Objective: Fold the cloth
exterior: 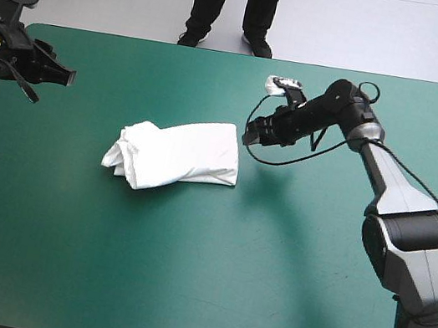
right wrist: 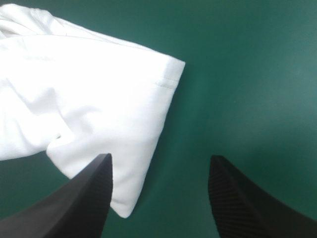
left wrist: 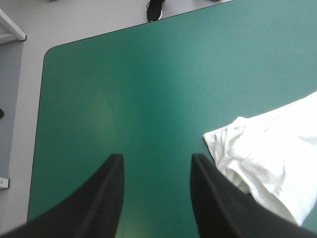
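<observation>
Your T-shirt lies as a folded bundle on the table, a little left of the middle. It touches neither arm. Its right end is flat and square with a stitched hem. Its left end is bunched into loose folds.

Your left gripper is out at the table's left edge, well apart from the bundle. The arm comes in high from the side and the fingers point across the teal-green cover toward the bunched end. Its jaws are released and spread, with only bare cover between them. From its wrist view, the bunched end lies ahead and off to one side.

Your right arm rises from the near right, bends at the elbow and reaches back toward the middle. The right gripper is angled down just beside the hemmed end. Those jaws are also released and wide apart, grasping nothing. In its wrist view, one black finger overlaps the hemmed corner and the other is over bare cover.
</observation>
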Motion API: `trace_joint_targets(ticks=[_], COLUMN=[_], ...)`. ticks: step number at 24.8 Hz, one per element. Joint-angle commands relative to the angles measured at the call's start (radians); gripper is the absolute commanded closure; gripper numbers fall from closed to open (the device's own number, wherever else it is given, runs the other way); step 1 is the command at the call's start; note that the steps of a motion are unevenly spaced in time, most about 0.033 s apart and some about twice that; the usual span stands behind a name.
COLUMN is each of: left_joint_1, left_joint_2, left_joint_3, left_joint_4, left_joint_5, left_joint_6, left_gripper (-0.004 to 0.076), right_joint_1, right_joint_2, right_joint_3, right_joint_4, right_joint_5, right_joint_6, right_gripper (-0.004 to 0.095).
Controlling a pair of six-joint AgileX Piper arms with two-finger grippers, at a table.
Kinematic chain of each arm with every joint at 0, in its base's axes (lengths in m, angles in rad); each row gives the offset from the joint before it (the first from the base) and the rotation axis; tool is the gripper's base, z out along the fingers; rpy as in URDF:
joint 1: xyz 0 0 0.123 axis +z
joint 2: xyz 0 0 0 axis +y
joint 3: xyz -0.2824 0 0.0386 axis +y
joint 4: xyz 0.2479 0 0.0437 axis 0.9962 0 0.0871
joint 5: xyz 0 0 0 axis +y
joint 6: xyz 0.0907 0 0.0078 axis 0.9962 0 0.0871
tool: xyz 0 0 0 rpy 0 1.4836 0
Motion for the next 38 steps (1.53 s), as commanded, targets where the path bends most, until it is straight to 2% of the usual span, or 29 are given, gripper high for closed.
trace_joint_targets(ticks=[1, 6, 15, 17, 18, 19, 21, 27, 38], left_joint_1=[0.0, 0.0, 0.0, 0.0, 0.0, 0.0, 0.0, 0.0, 0.0], left_joint_2=[-0.027, -0.027, -0.027, -0.027, -0.027, -0.027, -0.029, -0.04, -0.04], left_joint_3=[-0.023, -0.023, -0.023, -0.023, -0.023, -0.023, -0.023, -0.023, -0.023], left_joint_4=[-0.001, -0.004, -0.004, -0.004, -0.004, -0.004, -0.007, -0.016, -0.066], left_joint_5=[-0.063, -0.055, -0.052, -0.038, -0.034, -0.033, -0.026, -0.027, -0.046], left_joint_6=[-0.014, -0.014, -0.015, -0.015, -0.033, -0.035, -0.035, -0.035, -0.035], left_gripper=[0.0416, 0.0461, 0.0467, 0.0467, 0.0467, 0.0466, 0.0467, 0.0467, 0.0467], right_joint_1=[0.023, 0.071, 0.102, 0.102, 0.102, 0.102, 0.1, 0.062, -0.14], right_joint_2=[-0.004, 0.053, 0.083, 0.09, 0.09, 0.088, 0.088, 0.08, -0.021], right_joint_3=[-0.021, -0.047, -0.05, -0.05, -0.05, -0.051, -0.059, -0.087, -0.075], right_joint_4=[0.073, 0.116, 0.146, 0.147, 0.136, 0.126, 0.097, -0.045, -0.254], right_joint_5=[-0.028, -0.045, -0.056, -0.061, -0.071, -0.073, -0.069, -0.004, 0.059], right_joint_6=[-0.018, -0.051, -0.057, -0.051, -0.051, -0.054, -0.062, -0.032, 0.034], right_gripper=[0.0358, 0.0357, 0.0362, 0.0486, 0.0652, 0.0762, 0.0924, 0.0911, 0.0911])
